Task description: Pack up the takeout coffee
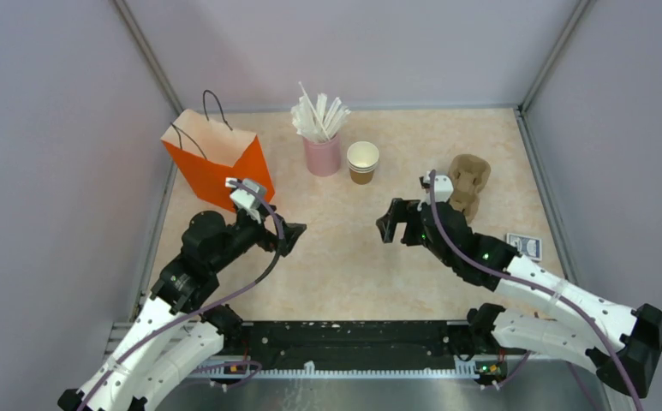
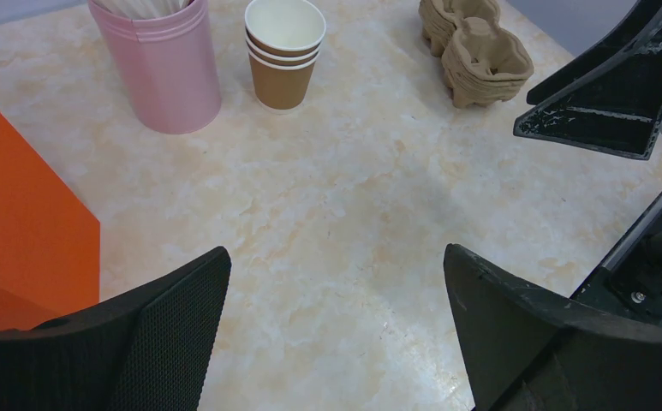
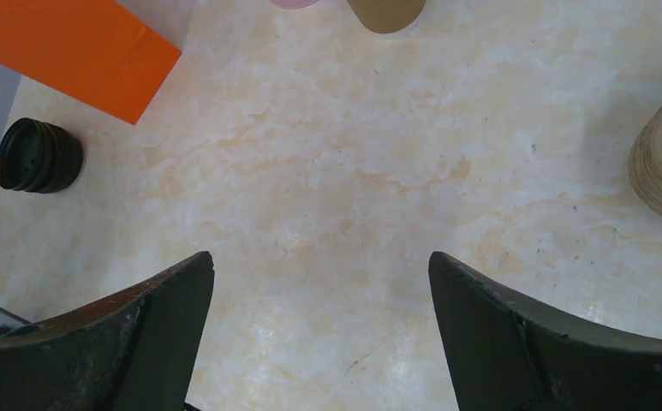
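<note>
the takeout coffee cups [image 1: 362, 162] stand at the back of the surface [image 1: 336, 257]. they are stacked one inside the other with the open side up. they are brown outside and white inside, and we count three rims in the left wrist view. they stand just beside the pink cup [image 1: 322, 156], on its right, and do not touch it. white straws [image 1: 319, 116] stick out of the pink cup.

the black lids [image 3: 38, 155] lie in a small pile on the surface. they are near a corner of the orange bag [image 1: 216, 158] and well apart from the cups. the orange bag stands upright at the back left. the tan cup carrier [image 1: 468, 181] lies on the right side. a small blue box [image 1: 526, 247] lies near the right edge.

our left pincer [image 1: 291, 231] hangs over the surface in front of the bag. its two fingers are wide apart with nothing between them. our right pincer [image 1: 387, 221] hangs across from it, near the carrier. its fingers are wide apart too and hold nothing. the two pincers point toward each other with bare surface between them.
</note>
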`<action>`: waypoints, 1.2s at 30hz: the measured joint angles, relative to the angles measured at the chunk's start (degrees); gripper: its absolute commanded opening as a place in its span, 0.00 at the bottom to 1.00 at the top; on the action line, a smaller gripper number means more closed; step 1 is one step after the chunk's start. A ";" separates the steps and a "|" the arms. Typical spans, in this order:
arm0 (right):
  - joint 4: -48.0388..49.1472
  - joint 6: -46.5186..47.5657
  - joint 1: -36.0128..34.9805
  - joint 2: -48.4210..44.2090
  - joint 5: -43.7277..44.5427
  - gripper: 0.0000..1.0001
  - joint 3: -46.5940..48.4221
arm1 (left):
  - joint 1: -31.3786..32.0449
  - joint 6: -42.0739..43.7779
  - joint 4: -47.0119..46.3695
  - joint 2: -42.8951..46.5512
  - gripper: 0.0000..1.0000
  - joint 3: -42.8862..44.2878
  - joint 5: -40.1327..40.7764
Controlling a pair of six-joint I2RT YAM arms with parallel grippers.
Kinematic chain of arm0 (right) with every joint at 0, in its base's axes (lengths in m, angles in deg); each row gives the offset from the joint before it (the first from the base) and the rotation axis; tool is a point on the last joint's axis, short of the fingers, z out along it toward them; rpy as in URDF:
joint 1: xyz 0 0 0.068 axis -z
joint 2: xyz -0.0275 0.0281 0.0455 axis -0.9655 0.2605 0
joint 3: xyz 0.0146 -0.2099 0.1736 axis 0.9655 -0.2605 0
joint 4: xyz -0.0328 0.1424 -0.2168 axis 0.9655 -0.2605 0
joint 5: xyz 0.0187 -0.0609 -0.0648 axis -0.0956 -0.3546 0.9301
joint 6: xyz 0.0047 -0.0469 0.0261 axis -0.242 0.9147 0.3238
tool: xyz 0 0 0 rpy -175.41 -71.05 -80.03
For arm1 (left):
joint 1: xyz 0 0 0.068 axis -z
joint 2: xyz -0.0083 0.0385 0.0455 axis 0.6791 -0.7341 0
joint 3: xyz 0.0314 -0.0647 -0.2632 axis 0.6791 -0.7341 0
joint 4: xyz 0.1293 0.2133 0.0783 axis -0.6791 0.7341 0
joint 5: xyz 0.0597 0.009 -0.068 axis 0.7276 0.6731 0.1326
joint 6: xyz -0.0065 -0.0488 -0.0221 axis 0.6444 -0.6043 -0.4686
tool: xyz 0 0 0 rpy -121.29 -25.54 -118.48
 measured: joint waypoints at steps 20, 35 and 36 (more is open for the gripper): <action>9.66 8.44 1.84 15.98 9.35 0.61 8.83 | 0.00 -0.02 0.00 3.37 0.99 -0.31 0.42; 13.11 14.62 17.55 49.81 2.45 0.37 36.70 | -0.02 -0.04 -0.04 3.74 0.99 -0.72 -0.59; 13.11 14.69 17.99 51.12 2.01 0.36 37.99 | 0.00 -0.04 -0.04 3.74 0.99 -0.74 -0.87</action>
